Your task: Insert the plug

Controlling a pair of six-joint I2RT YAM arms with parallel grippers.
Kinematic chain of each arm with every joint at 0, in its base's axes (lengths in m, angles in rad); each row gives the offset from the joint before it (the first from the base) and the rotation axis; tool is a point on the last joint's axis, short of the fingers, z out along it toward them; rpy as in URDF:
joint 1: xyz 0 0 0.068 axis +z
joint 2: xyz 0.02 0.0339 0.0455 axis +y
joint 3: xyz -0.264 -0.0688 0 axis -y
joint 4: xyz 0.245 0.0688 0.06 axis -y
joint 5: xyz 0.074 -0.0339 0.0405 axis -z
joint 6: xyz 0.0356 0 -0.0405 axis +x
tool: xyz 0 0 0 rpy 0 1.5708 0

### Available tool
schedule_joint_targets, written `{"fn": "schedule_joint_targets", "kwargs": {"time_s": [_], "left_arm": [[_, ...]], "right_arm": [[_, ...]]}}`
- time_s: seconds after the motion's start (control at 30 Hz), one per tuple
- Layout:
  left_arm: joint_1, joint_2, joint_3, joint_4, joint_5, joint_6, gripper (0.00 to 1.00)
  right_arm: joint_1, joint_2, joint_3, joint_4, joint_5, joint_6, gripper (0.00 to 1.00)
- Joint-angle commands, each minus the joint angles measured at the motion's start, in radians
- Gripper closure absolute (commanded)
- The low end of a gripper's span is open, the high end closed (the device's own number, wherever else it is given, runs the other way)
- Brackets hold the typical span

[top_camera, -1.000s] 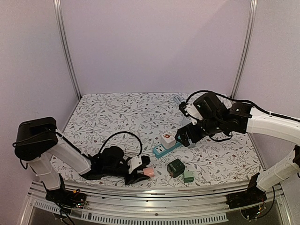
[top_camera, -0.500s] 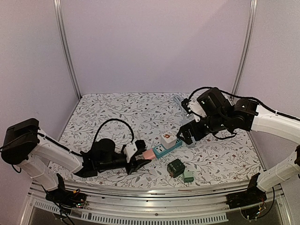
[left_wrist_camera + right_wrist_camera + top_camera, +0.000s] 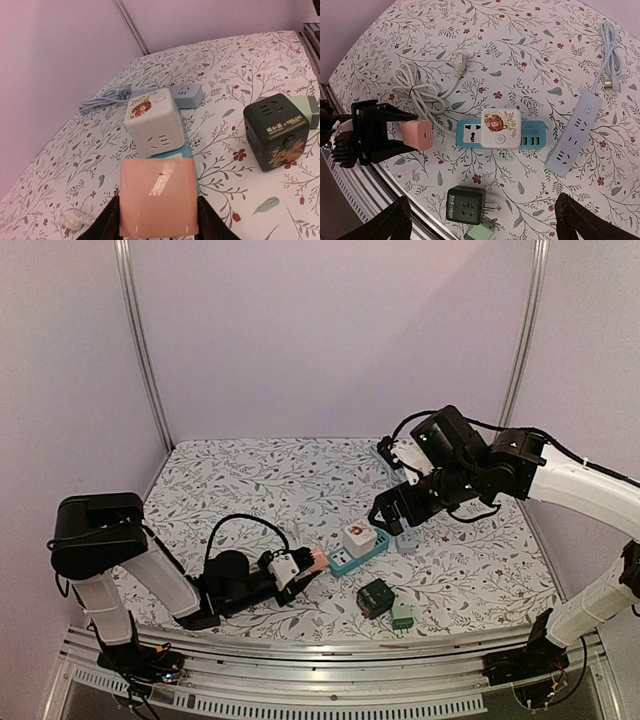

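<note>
My left gripper [image 3: 303, 567] is shut on a pink plug cube [image 3: 316, 560], held just left of the teal power strip [image 3: 352, 558]. In the left wrist view the pink cube [image 3: 157, 197] fills the space between my fingers and hides most of the strip [image 3: 186, 145]; the white tiger cube [image 3: 152, 121] sits plugged on the strip behind it. In the right wrist view the pink cube [image 3: 417, 135] is a little left of the strip's free socket [image 3: 471, 133]. My right gripper [image 3: 395, 523] is open and empty, high above the strip.
A dark green cube adapter [image 3: 376, 597] and a light green plug [image 3: 402, 615] lie near the front edge. A grey power strip [image 3: 572, 133] lies to the right of the teal one. A white coiled cable [image 3: 417, 90] lies behind my left gripper.
My left gripper has lifted the pink cube from the table near the front edge and carried it to the end of the teal strip. My right arm has shifted up.
</note>
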Motion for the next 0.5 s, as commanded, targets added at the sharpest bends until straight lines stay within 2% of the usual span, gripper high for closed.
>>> {"fn": "schedule_joint_targets", "kwargs": {"time_s": [0.0, 0.1, 0.3, 0.47], "left_arm": [[-0.022, 0.019, 0.009, 0.264, -0.097, 0.079, 1.00], [-0.022, -0.011, -0.012, 0.265, -0.061, 0.096, 1.00], [-0.021, -0.014, -0.024, 0.266, 0.013, 0.092, 1.00], [-0.021, -0.048, -0.035, 0.265, 0.043, 0.061, 1.00]], "right_arm": [[0.002, 0.059, 0.074, -0.069, 0.019, -0.017, 0.01], [0.003, 0.107, 0.127, -0.104, -0.032, -0.030, 0.01], [0.003, 0.158, 0.166, -0.108, -0.301, -0.086, 0.01], [0.003, 0.195, 0.195, -0.099, -0.397, -0.087, 0.01]]}}
